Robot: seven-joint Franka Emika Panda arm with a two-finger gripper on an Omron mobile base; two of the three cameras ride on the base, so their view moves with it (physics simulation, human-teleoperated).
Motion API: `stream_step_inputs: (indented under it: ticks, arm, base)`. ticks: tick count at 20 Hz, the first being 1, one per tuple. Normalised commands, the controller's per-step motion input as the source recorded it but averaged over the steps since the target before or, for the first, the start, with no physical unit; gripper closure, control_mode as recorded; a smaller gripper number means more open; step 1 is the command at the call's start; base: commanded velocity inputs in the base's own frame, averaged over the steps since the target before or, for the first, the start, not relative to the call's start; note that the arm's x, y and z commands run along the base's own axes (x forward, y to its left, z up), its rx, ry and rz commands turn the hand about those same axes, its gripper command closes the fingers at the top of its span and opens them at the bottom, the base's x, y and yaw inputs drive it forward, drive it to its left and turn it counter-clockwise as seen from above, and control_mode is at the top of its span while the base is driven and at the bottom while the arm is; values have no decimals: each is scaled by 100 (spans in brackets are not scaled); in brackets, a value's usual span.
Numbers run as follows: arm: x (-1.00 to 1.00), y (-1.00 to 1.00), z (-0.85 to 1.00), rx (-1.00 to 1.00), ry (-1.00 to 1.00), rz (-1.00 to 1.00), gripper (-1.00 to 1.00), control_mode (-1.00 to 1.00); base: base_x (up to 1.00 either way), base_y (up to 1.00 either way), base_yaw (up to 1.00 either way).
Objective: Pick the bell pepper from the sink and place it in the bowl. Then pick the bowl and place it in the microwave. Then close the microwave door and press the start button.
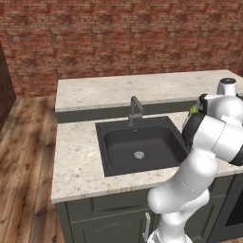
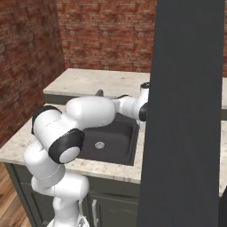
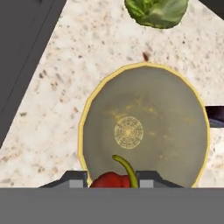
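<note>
Seen from the hand, the olive-tan bowl (image 3: 144, 127) with its yellow rim sits on the speckled counter straight below. The red bell pepper (image 3: 105, 180), with its curved green stem, is held between my gripper's (image 3: 113, 183) two tips just over the bowl's near rim. The gripper is shut on the pepper. The dark sink (image 1: 114, 142) lies left of the arm with only its silver drain (image 1: 138, 154) in it, and its basin (image 2: 119, 137) also shows past the arm from the right. The microwave is out of view.
A green leafy vegetable (image 3: 155, 11) lies on the counter beyond the bowl. A dark purple thing (image 3: 214, 117) pokes in at the bowl's right side. The grey faucet (image 1: 135, 111) stands behind the sink. A tall dark slab (image 2: 186, 115) blocks the right of the right base view.
</note>
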Motion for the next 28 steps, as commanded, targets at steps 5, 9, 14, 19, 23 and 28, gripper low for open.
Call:
stream_step_inputs:
  ticks: [5, 9, 14, 19, 23, 28]
  arm:
    - [17, -22, -48, 0, 13, 0, 100, -100]
    - [12, -10, -39, 0, 10, 0, 100, -100]
    - [5, -4, -16, 0, 2, 0, 100, -100]
    - [0, 0, -11, 0, 0, 0, -100, -100]
    - [0, 0, -8, 0, 0, 0, -100, -100]
    - [0, 0, -1, 0, -2, 0, -100, -100]
  base:
    - [0, 0, 0]
    - [0, 0, 0]
    - [0, 0, 0]
    - [0, 0, 0]
    - [0, 0, 0]
    - [0, 0, 0]
